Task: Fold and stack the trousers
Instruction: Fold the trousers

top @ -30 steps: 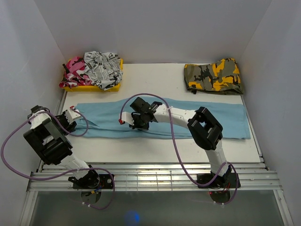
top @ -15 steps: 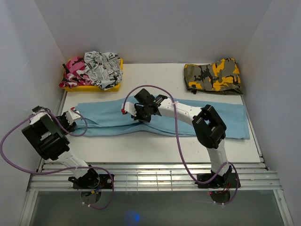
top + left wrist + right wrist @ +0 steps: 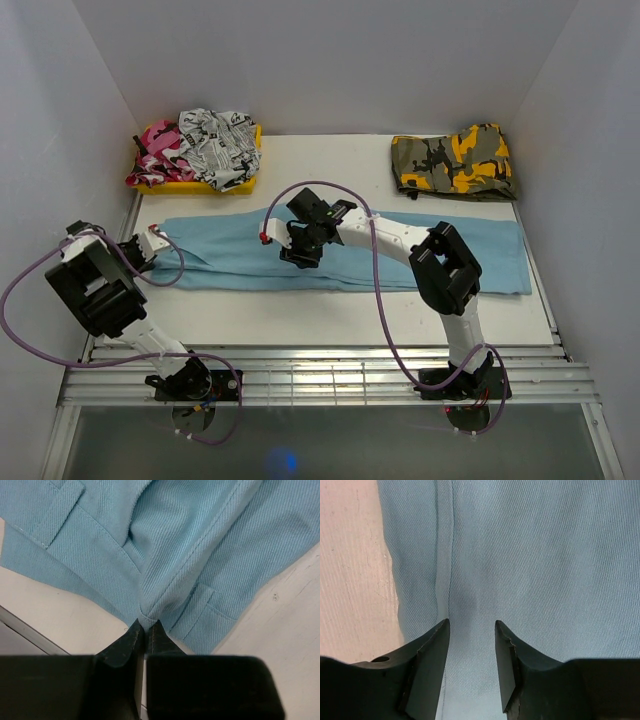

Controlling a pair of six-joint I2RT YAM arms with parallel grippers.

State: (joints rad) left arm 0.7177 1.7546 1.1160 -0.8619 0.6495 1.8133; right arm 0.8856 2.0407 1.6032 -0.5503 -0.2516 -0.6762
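— Two grippers, one pair of trousers point(image 3: 420, 262): where do we see it?
— We see it spread flat, lengthwise across the table point(image 3: 300, 312).
— And our left gripper point(image 3: 145, 627)?
— Pinched tight on the cloth's edge at its left end.
— Our right gripper point(image 3: 471, 625)?
— Fingers parted, holding nothing, low above a seam near the middle; touching or not, we cannot tell.

**No writing to be read**

Standing here, I find nothing legible. The black-and-white printed cloth point(image 3: 222, 140) in the yellow tray point(image 3: 238, 184) carries marks that may be lettering, but they are too small to make out. Up close, the trousers point(image 3: 190, 545) show only weave and stitching.
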